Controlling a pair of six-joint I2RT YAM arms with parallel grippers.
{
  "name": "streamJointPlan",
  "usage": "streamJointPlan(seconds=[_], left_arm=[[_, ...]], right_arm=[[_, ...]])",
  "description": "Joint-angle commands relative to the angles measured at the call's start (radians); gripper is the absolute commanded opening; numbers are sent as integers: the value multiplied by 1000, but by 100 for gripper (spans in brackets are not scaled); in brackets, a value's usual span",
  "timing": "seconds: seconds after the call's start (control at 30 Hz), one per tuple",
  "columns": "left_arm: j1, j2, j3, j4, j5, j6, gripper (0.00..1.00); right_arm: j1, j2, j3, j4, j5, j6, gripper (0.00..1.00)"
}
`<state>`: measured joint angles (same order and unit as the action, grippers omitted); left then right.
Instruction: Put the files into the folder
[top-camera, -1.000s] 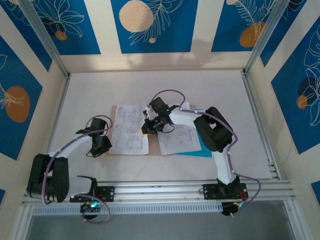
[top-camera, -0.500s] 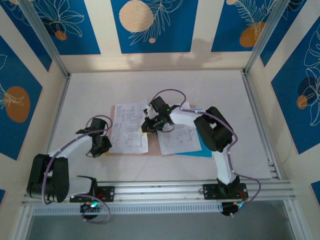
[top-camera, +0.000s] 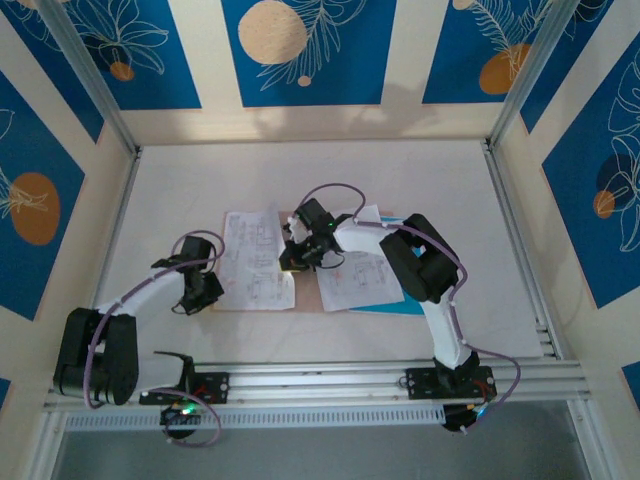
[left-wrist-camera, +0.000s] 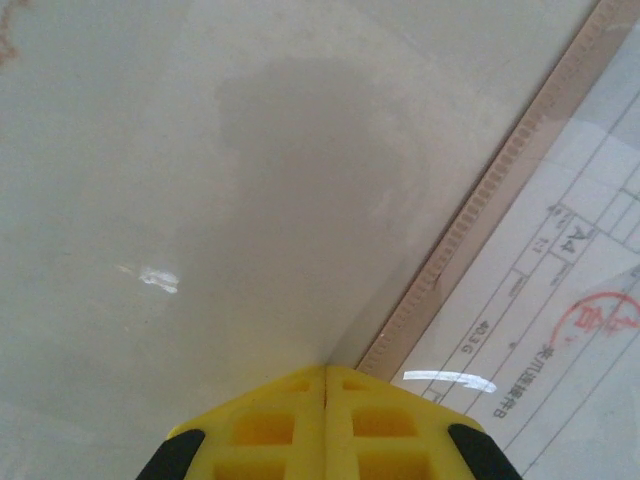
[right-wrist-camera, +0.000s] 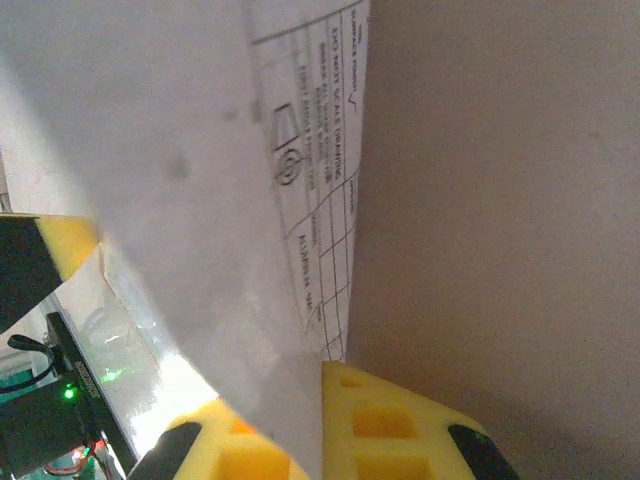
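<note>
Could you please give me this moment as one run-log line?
left gripper: shut, empty, tips at folder edge | right gripper: shut on printed sheet over folder | blue sheet: partly under a white sheet

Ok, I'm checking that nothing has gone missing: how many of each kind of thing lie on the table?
White sheets: 2 (left sheet, right sheet)
Blue sheet: 1
Folder: 1
Total: 4
</note>
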<state>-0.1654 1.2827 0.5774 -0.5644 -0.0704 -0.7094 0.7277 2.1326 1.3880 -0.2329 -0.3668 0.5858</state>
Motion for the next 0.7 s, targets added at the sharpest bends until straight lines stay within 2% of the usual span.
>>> streamJointPlan(seconds=[0.0, 0.57, 0.67], left_arm=[[9, 27, -32, 28, 64, -18, 0], [8, 3, -52, 34, 63, -47, 0], [8, -3, -52, 33, 60, -51, 0]], right_arm=[[21, 27, 25, -36, -19, 8, 0], [39, -31, -21, -68, 96, 88, 0], [41, -49, -29, -81, 112, 94, 9]])
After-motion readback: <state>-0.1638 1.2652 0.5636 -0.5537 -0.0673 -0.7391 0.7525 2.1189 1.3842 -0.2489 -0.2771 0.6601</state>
